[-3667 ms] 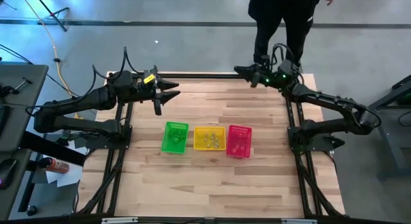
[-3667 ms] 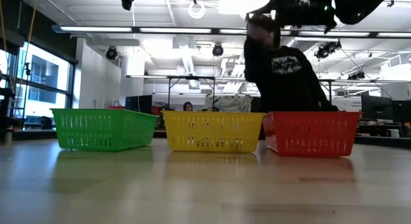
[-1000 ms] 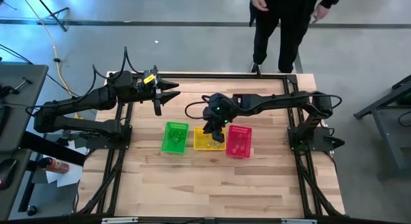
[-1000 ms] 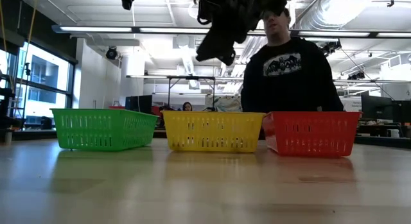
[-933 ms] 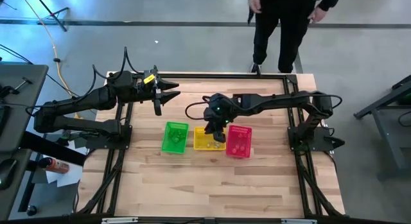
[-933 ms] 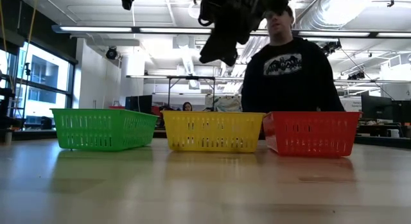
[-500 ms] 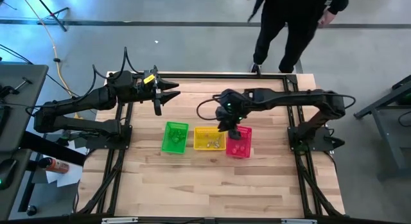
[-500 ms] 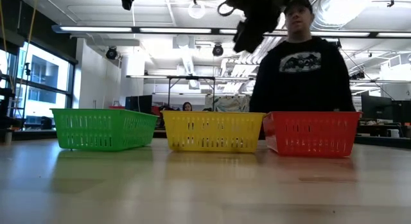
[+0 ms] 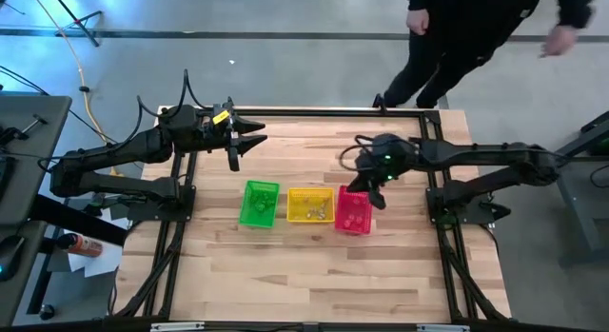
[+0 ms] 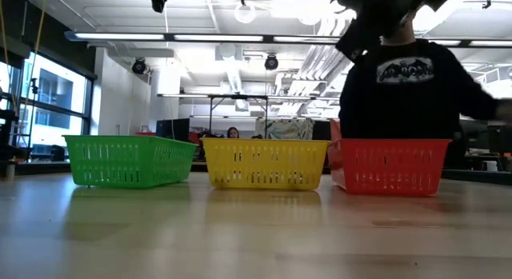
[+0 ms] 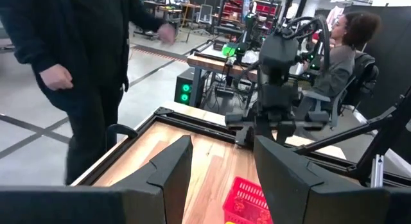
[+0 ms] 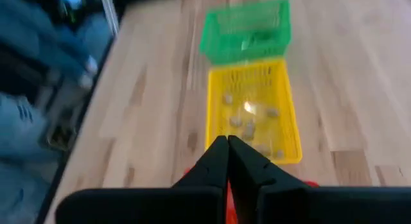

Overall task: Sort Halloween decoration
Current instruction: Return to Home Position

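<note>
We log: pale trinkets (image 12: 236,121) in yellow basket (image 12: 253,70); right gripper (image 12: 228,146) — jaws together — over pink basket (image 9: 350,223), its 1 o'clock corner; left gripper (image 11: 221,147), jaws apart, table's 11 o'clock.

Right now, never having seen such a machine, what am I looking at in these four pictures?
Two dark robot arms work at a wooden table. One picture looks straight down from above, one looks level across the tabletop, and two come from cameras on the arms' wrists. Three plastic baskets stand in a row: a green basket, a yellow basket and a pink basket. Small pale trinkets lie in the yellow one. The left gripper waits open near the table's far edge, holding nothing. The right gripper hangs shut above the pink basket, nothing visible between its fingers. A person is behind the table.
</note>
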Available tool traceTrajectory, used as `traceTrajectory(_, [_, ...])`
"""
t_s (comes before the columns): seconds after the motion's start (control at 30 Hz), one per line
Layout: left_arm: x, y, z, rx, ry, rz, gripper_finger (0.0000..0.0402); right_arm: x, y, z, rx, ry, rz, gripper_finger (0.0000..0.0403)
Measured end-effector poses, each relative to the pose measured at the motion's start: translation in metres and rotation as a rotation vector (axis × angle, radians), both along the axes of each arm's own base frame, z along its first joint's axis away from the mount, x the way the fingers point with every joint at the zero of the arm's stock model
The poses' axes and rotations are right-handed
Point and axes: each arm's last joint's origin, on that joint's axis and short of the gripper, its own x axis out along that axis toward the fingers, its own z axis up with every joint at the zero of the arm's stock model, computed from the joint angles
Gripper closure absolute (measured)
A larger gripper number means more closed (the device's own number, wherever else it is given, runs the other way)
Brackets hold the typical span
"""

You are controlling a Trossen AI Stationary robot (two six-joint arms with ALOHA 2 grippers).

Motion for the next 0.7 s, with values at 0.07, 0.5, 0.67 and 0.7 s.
traceTrajectory(0.07, [0.000,0.000,0.000,0.000,0.001,0.000,0.0245,-0.010,0.001,-0.001,0.030,-0.079,-0.045,0.0398])
traceTrajectory(0.5, [0.000,-0.002,0.000,-0.056,-0.011,-0.045,0.0245,-0.032,0.001,0.039,0.115,-0.755,-0.200,0.0402])
traceTrajectory(0.67, [0.001,-0.006,0.000,-0.058,-0.011,-0.078,0.0245,-0.032,0.001,0.040,0.059,-0.737,-0.184,0.0402])
traceTrajectory(0.7, [0.002,-0.008,0.000,-0.058,-0.010,-0.086,0.0245,-0.032,0.001,0.040,0.051,-0.734,-0.182,0.0402])
